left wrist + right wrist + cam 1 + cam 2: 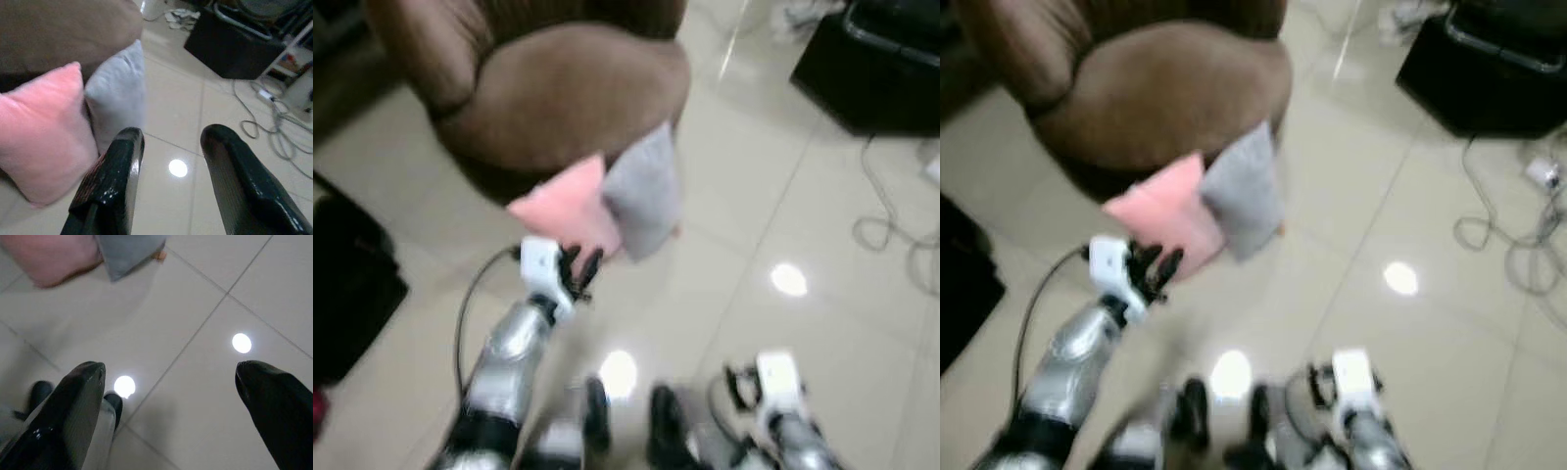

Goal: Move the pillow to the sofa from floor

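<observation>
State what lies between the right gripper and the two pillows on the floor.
Only bare floor tile separates the right gripper from the pink pillow and grey pillow, as the right wrist view shows.

**Item Count**

Pillows: two. One pink pillow (570, 211) lies just ahead of the left gripper (579, 269); one grey pillow (644, 191) leans against it on the side farther from that gripper.

Sofas: one brown sofa (558, 93), beyond both pillows.

Grippers: two. The left gripper has two black fingers (115, 174), spread apart. The right gripper (171, 396) has two black fingers (78, 401), also spread apart.

Dark units: two. One black unit (876, 64) stands well ahead and to the right of the right gripper; one dark object (347, 274) sits left of the left gripper.

Floor cables: one tangle of cables (891, 230).
</observation>
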Available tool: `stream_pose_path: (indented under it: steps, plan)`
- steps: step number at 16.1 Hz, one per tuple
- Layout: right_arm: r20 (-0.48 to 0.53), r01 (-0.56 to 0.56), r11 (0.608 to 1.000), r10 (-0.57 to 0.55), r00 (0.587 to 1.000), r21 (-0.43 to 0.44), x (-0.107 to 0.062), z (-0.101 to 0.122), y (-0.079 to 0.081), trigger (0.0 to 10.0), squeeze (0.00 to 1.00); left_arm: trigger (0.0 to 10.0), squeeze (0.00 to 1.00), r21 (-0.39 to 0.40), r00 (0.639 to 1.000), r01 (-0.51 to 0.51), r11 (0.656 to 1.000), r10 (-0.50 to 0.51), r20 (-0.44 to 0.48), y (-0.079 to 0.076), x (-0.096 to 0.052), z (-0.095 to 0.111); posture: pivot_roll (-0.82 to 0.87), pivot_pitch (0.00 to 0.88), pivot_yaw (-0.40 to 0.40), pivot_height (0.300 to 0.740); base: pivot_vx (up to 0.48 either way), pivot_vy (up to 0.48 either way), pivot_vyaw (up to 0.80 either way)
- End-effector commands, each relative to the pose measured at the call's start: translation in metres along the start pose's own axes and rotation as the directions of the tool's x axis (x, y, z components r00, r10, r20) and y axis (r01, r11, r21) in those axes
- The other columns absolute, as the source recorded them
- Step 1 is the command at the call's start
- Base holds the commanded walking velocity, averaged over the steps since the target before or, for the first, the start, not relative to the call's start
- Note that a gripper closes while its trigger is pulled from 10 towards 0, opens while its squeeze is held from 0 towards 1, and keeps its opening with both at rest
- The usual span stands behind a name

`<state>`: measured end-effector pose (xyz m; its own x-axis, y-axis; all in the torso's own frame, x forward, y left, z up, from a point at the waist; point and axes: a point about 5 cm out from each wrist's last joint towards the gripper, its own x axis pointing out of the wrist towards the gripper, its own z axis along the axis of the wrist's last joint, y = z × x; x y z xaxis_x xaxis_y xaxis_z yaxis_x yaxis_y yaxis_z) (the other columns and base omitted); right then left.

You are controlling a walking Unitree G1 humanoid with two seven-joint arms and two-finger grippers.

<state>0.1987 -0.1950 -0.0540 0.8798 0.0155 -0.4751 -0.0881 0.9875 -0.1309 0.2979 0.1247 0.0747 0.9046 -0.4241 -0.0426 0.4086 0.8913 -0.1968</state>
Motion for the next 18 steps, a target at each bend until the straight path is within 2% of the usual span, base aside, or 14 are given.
stream_pose_path:
  steps: [1,2,3,4,6,8,10,13,16,18]
  plan:
    - [-0.045,-0.002,1.0,0.003,0.999,0.018,-0.009,-0.014,0.002,10.0,0.0,10.0,0.0,0.0,1.0,0.013,1.0,-0.013,-0.021,-0.001,-0.004,-0.006,-0.03,0.314,-0.031,0.736,0.0,0.465,0.0]
    - [-0.045,-0.002,1.0,0.003,0.999,0.018,-0.009,-0.014,0.002,10.0,0.0,10.0,0.0,0.0,1.0,0.013,1.0,-0.013,-0.022,-0.001,-0.004,-0.006,-0.03,0.314,-0.031,0.736,0.0,0.465,0.0]
    - [0.162,-0.013,1.0,0.013,0.987,0.003,-0.006,0.016,0.006,10.0,0.0,10.0,0.0,0.001,1.0,0.015,1.0,-0.015,-0.021,-0.001,-0.005,-0.006,-0.03,0.315,-0.031,0.736,0.0,0.435,0.0]
    - [0.362,-0.02,1.0,0.022,0.932,-0.01,-0.017,0.059,0.011,10.0,0.0,10.0,0.0,0.002,1.0,0.016,1.0,-0.016,-0.018,-0.001,-0.005,-0.006,-0.03,0.315,-0.031,0.736,0.244,0.416,0.0]
    - [0.375,-0.021,1.0,0.023,0.927,-0.01,-0.019,0.064,0.011,10.0,0.0,10.0,0.0,0.013,1.0,0.023,1.0,-0.023,-0.019,-0.002,-0.005,-0.006,-0.02,0.313,-0.029,0.736,0.27,0.396,0.0]
    - [0.376,-0.03,0.999,0.033,0.926,-0.014,-0.019,0.062,0.012,10.0,0.0,10.0,0.0,0.025,0.999,0.042,0.999,-0.042,-0.021,-0.003,-0.006,-0.006,-0.03,0.306,-0.031,0.736,0.45,0.0,0.0]
    - [0.328,-0.037,0.999,0.041,0.944,-0.017,-0.02,0.053,0.011,10.0,0.0,10.0,0.0,0.029,0.998,0.048,0.998,-0.048,-0.03,-0.003,-0.006,-0.007,-0.03,0.301,-0.033,0.736,0.48,0.0,0.0]
    - [0.332,-0.055,0.998,0.06,0.941,-0.025,-0.026,0.063,0.014,10.0,0.0,10.0,0.0,0.057,0.997,0.063,0.996,-0.06,-0.057,-0.003,-0.006,-0.009,-0.02,0.291,-0.032,0.736,0.477,0.0,0.0]
    - [0.335,-0.062,0.998,0.064,0.94,-0.018,-0.024,0.064,0.015,10.0,0.0,10.0,0.0,0.074,0.993,0.088,0.993,-0.082,-0.081,-0.005,-0.006,-0.011,-0.02,0.285,-0.032,0.736,0.43,-0.091,0.0]
    - [0.318,-0.062,0.998,0.061,0.946,-0.008,-0.025,0.065,0.015,10.0,0.0,10.0,0.0,0.062,0.994,0.084,0.995,-0.079,-0.081,-0.005,-0.006,-0.013,-0.02,0.282,-0.032,0.736,0.161,-0.176,-0.6]
